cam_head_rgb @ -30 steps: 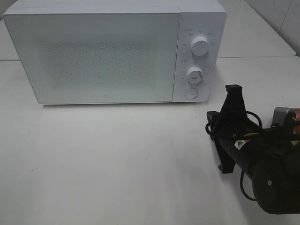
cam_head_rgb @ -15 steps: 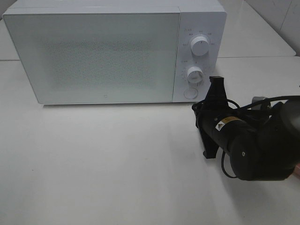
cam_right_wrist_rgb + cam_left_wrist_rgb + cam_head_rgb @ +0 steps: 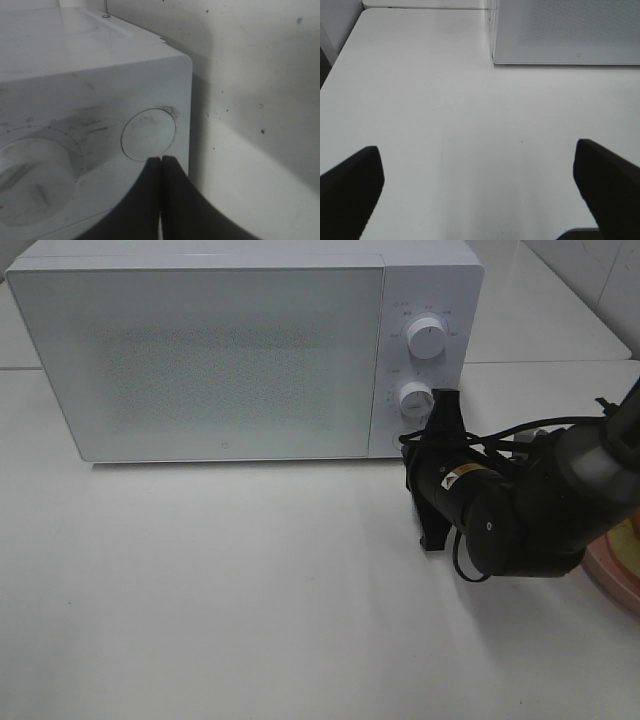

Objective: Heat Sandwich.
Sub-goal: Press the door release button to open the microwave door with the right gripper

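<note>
The white microwave point(image 3: 230, 350) stands at the back of the table with its door closed. My right gripper point(image 3: 445, 400) is shut and empty, its tip close in front of the control panel. In the right wrist view the joined fingertips point(image 3: 161, 160) sit just under the round button point(image 3: 149, 132). A pink plate point(image 3: 615, 575) peeks out at the right edge behind the right arm. Only a yellowish sliver of the sandwich point(image 3: 628, 537) shows on it. My left gripper point(image 3: 480, 190) hangs open over bare table, out of the high view.
Two white dials, the upper dial point(image 3: 427, 337) and the lower dial point(image 3: 416, 397), sit on the panel above the button. The lower dial point(image 3: 30, 175) lies beside the fingertips. The white table point(image 3: 220, 580) stretches in front of the microwave point(image 3: 560, 30).
The right arm has swung left and forward from the right edge toward the microwave's control panel, uncovering the pink plate's edge. The gripper stayed shut. The left gripper has not moved.
</note>
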Robot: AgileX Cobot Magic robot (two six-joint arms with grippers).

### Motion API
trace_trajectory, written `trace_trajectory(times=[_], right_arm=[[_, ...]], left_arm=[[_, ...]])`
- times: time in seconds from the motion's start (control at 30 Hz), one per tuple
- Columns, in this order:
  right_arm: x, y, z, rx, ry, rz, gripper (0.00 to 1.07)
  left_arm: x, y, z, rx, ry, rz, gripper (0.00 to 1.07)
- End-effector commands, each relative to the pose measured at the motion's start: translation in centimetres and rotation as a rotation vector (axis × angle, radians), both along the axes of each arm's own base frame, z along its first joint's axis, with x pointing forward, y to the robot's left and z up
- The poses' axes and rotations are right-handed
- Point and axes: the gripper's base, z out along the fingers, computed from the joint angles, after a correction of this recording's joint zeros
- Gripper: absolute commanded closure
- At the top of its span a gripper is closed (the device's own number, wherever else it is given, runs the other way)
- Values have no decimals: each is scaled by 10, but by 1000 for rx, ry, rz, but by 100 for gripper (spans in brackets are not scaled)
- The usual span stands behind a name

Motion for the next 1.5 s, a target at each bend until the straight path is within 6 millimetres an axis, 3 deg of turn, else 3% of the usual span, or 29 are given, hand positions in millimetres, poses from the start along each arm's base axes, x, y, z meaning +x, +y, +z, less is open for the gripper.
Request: trace_trajectory(times=[0.03, 0.57, 0.87, 1.03, 1.33, 1.5], right_arm=[[10, 3, 1, 10, -6, -1, 107], [42, 2, -1, 12, -40, -44, 107], [51, -3, 23, -11, -295, -98, 107], [55, -1, 28, 2, -315, -110, 107], [83, -2, 53, 7, -425, -143, 107], [86, 0, 55, -6, -426, -136, 107]], left_arm=[[0, 0, 1, -1, -16, 6, 9], [0, 0, 1, -1, -16, 6, 9], [0, 0, 1, -1, -16, 6, 9], [0, 0, 1, -1, -16, 6, 9], [0, 0, 1, -1, -16, 6, 9], [0, 0, 1, -1, -16, 6, 9]])
